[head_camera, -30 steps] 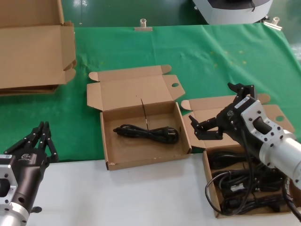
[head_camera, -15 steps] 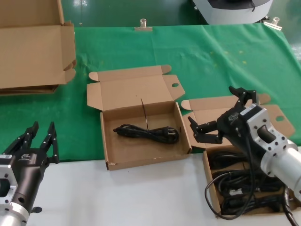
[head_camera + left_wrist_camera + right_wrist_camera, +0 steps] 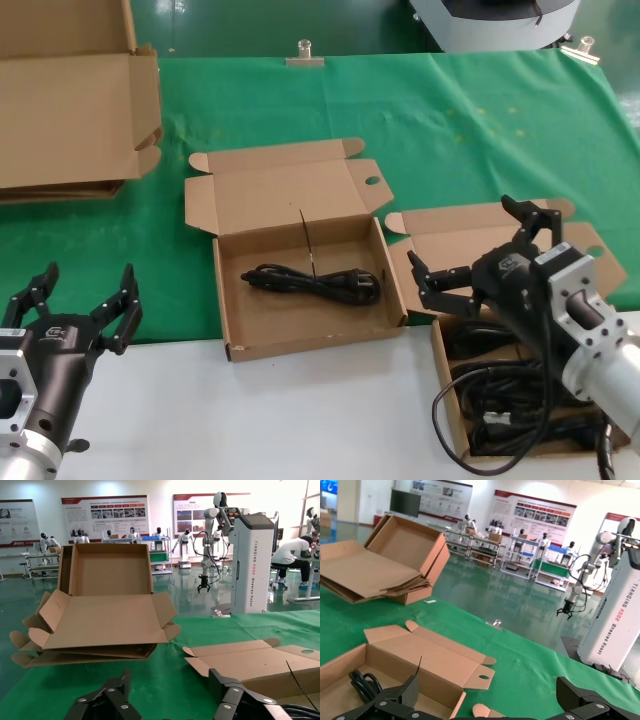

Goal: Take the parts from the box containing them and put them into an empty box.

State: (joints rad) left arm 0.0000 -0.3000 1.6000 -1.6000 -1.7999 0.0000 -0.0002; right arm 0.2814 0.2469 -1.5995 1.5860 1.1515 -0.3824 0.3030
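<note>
The centre box [image 3: 236, 318] stands open with one black cord [image 3: 315, 282] lying in it; the same box [image 3: 440, 666] and cord [image 3: 361, 681] show in the right wrist view. At the right, the second box [image 3: 447, 382] holds several coiled cords [image 3: 500, 392]. My right gripper [image 3: 465, 238] hovers open over that box's raised lid [image 3: 450, 228], above its far edge, with nothing between its fingers. My left gripper [image 3: 88, 276] stands open and empty at the near left, over the edge of the green cloth.
Large open cardboard boxes [image 3: 70, 110] lie stacked at the far left, seen also as a cardboard stack [image 3: 100, 625] in the left wrist view. Green cloth [image 3: 450, 130] covers the back of the table; a white strip [image 3: 260, 420] runs along the front.
My left gripper's fingers have spread from shut to half open. My right gripper has drifted right toward the box of cords, staying open.
</note>
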